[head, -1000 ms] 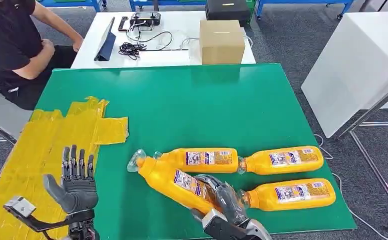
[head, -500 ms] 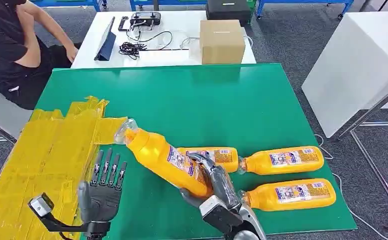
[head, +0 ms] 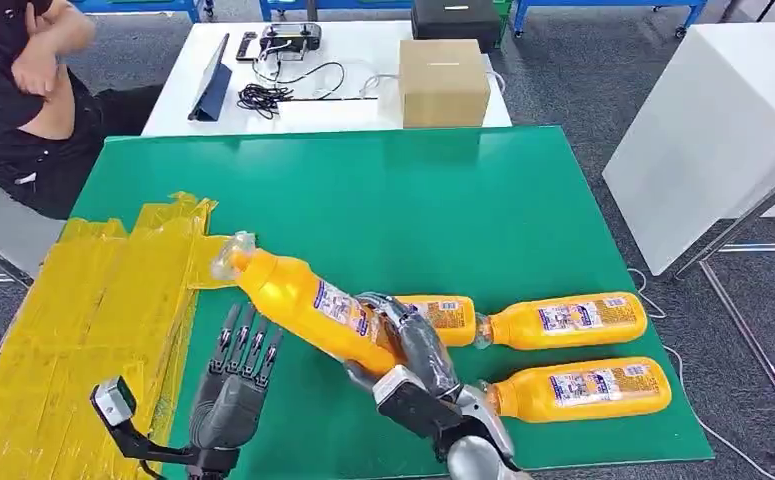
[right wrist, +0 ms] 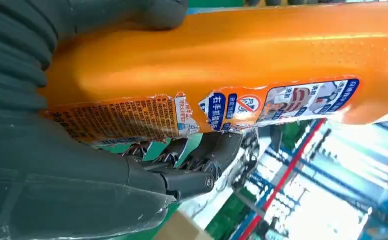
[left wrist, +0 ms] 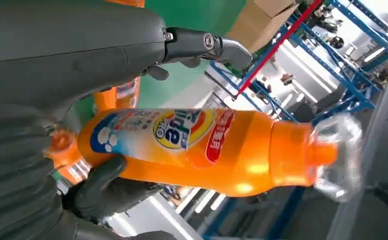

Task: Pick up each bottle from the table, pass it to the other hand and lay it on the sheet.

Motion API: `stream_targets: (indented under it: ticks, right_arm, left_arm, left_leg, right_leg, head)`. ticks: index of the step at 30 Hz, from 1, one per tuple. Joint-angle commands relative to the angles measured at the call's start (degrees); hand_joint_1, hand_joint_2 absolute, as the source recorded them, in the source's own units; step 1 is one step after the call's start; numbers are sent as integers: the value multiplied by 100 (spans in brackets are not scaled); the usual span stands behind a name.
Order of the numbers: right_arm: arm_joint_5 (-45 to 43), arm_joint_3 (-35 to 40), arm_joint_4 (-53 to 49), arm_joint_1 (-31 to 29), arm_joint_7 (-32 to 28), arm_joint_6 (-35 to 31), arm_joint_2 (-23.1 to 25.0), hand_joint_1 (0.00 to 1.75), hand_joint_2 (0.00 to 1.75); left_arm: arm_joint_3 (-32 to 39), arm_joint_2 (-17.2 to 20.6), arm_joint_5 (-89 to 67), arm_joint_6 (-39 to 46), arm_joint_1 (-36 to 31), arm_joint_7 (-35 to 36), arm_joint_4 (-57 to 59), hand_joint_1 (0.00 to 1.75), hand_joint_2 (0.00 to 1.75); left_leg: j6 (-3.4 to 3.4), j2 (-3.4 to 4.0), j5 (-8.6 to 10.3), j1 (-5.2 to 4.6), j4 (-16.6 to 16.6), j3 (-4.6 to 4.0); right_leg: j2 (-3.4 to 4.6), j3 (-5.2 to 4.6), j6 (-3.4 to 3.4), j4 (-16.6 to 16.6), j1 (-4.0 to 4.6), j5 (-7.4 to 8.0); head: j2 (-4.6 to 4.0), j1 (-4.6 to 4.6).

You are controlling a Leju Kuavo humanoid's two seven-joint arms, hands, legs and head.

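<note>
My right hand (head: 413,360) grips an orange bottle (head: 308,305) by its lower body and holds it tilted above the green table (head: 393,200), clear cap toward the yellow sheet (head: 83,300). In the right wrist view the bottle (right wrist: 232,60) lies across my palm with my fingers (right wrist: 197,155) wrapped under its label. My left hand (head: 238,375) stands open just below the bottle, fingers spread and pointing up, close to it. The left wrist view has the bottle (left wrist: 197,145) right in front of that hand. Three more orange bottles (head: 563,320) (head: 573,390) (head: 443,312) lie on the table.
A cardboard box (head: 444,82) stands on the white table (head: 363,60) behind, beside a tablet and cables (head: 263,97). A person (head: 13,90) sits at the far left. A white cabinet (head: 703,120) is off the table's right side.
My right hand has lifted the bottle off the table and carried it left, toward the sheet. My left hand has moved right and come up under the bottle.
</note>
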Motion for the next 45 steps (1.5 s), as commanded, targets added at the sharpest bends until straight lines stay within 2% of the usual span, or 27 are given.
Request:
stream_targets:
  ticks: [1,5,13,17,22,25,30,45]
  right_arm:
    - [56,367,613,-403,67,48,107,175,175]
    - [75,418,628,-423,85,77,99,175,175]
    - [140,1278,1322,-1043,226,337,272,175,175]
    - [140,1278,1322,-1043,226,337,272,175,175]
    - [144,1907,1573,-1352,317,663,382,175,175]
    - [166,1970,1730,-1271,341,709,642,175,175]
    - [159,1985,1754,-1285,338,715,617,175,175]
    - [159,1977,1753,-1291,338,715,605,175,175]
  left_arm:
    - [-94,171,-86,98,-216,-35,338,0,175]
    - [-74,166,-130,137,-209,-44,332,0,175]
    - [59,67,-240,242,-307,-42,314,0,175]
    - [59,67,-240,242,-307,-42,314,0,175]
    - [233,33,-182,227,-341,-51,352,0,175]
    - [214,23,-192,245,-404,0,329,0,175]
    - [197,28,-195,249,-402,14,337,0,175]
    - [196,30,-195,249,-398,14,338,0,175]
  left_leg:
    - [-6,12,1,3,-8,10]
    - [-4,2,2,2,-8,6]
    - [-8,20,4,4,-7,1]
    - [-6,5,5,4,-7,1]
    - [-5,14,2,4,-7,4]
    - [-8,12,5,6,-8,0]
    - [-4,-8,5,4,-7,-2]
    - [-5,-7,6,3,-6,-4]
  right_leg:
    - [9,7,-1,-9,2,4]
    - [1,6,1,-10,1,4]
    - [17,-3,-2,-7,4,9]
    - [3,1,-1,-8,3,4]
    - [13,2,0,-9,4,6]
    - [10,-2,-2,-8,5,6]
    - [-9,0,0,-9,4,1]
    - [-9,-3,0,-7,2,1]
  head:
    - [0,0]
    - [0,0]
    - [0,-2]
    - [0,-2]
    - [0,0]
    - [0,0]
    - [0,0]
    - [0,0]
